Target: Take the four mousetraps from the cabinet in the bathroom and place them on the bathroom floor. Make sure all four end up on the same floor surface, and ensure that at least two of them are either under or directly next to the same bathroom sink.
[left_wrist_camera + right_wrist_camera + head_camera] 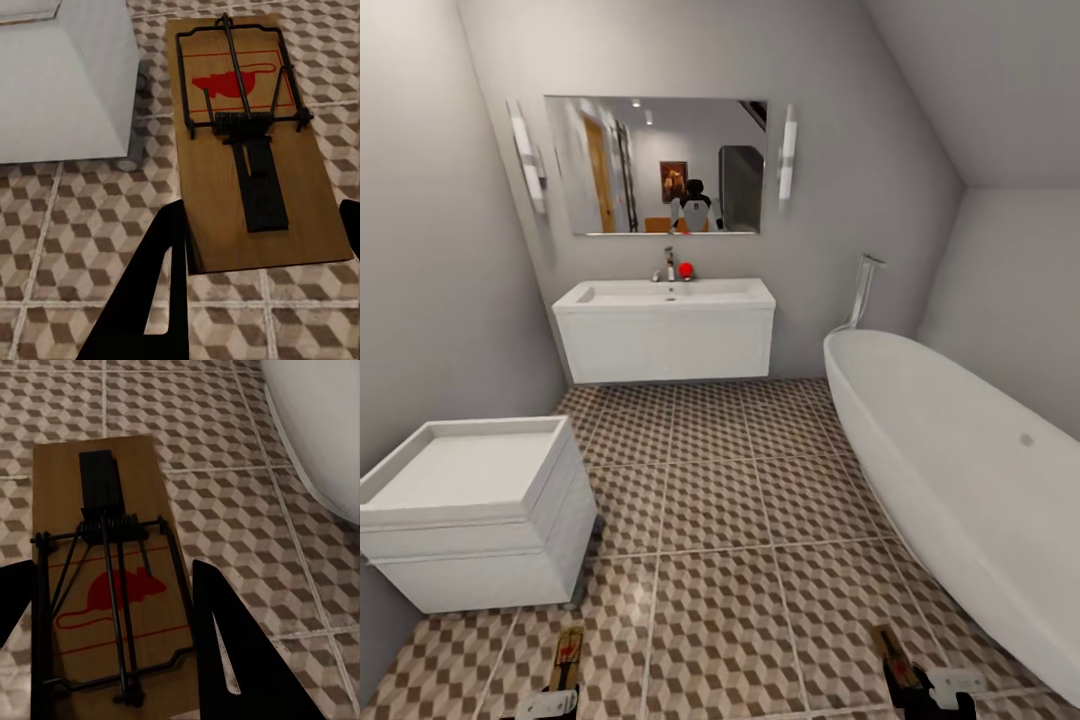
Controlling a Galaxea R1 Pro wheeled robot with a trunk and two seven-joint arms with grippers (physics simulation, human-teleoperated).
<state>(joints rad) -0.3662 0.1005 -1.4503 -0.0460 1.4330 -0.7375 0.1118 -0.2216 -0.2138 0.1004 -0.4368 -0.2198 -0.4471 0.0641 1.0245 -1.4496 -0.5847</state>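
Note:
I hold two mousetraps, one in each gripper, low over the bathroom floor (720,500) of cube-pattern tiles. My left gripper (262,247) is shut on the short end of a wooden mousetrap (247,135) with a red mouse print, beside a white box unit (67,82). In the head view that mousetrap (568,648) and the left gripper (563,685) sit at the bottom left. My right gripper (112,622) is shut on another mousetrap (105,510), seen in the head view as mousetrap (890,650) and right gripper (907,682) near the bathtub. A wall-hung white sink (665,295) lies ahead. The cabinet is in view.
A white box unit with a basin top (460,500) stands against the left wall. A long white bathtub (960,470) runs along the right side. A mirror (655,165) hangs above the sink, and a red item (686,270) sits by the faucet. Open tiles stretch between them.

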